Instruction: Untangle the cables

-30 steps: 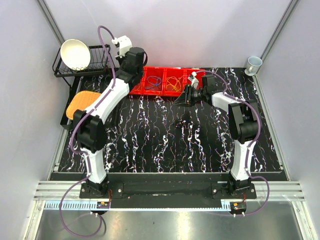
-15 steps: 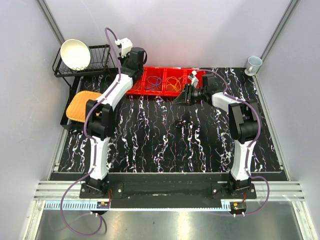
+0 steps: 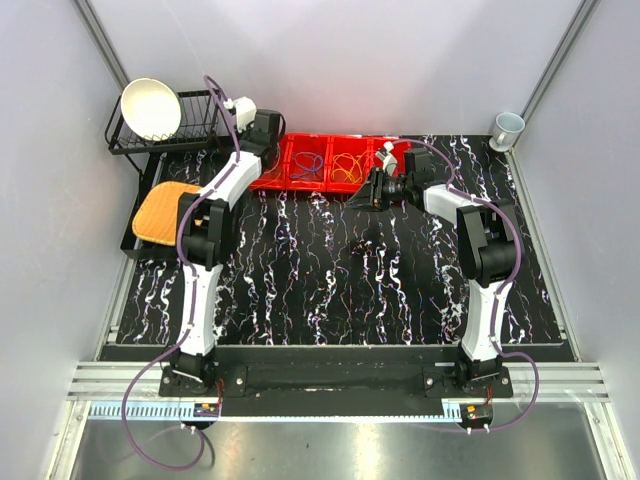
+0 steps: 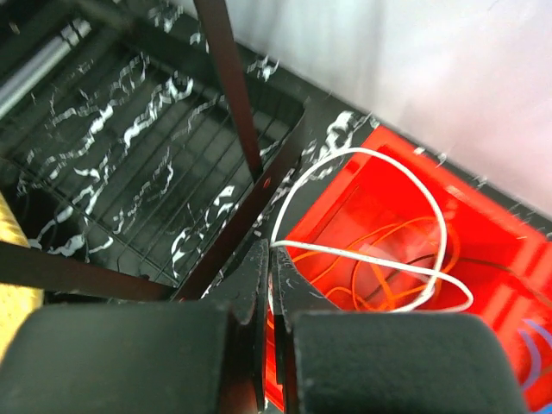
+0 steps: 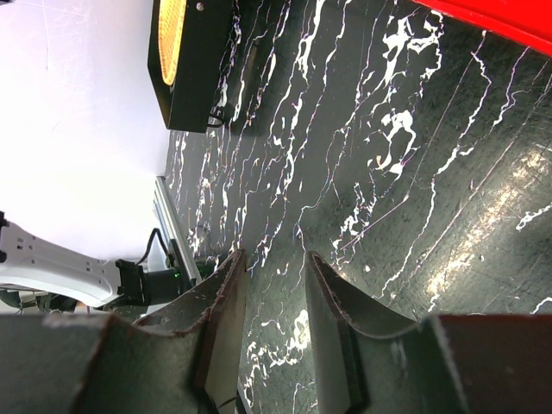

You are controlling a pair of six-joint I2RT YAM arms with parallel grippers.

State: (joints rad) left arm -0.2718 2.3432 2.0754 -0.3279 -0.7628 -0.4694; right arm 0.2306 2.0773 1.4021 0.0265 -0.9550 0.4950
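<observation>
A red divided tray stands at the back of the table. Its compartments hold a blue cable and orange and yellow cables. My left gripper is over the tray's left end, beside the dish rack. In the left wrist view it is shut on a white cable. That cable's loop hangs over an orange cable in the red compartment. My right gripper hovers in front of the tray. It is open and empty in the right wrist view.
A black wire dish rack with a white bowl stands at the back left, close to my left gripper. It also shows in the left wrist view. An orange pad lies at the left edge. A cup stands at the back right.
My left arm has moved, and its gripper has come down at the tray's left end. The right arm has not moved.
</observation>
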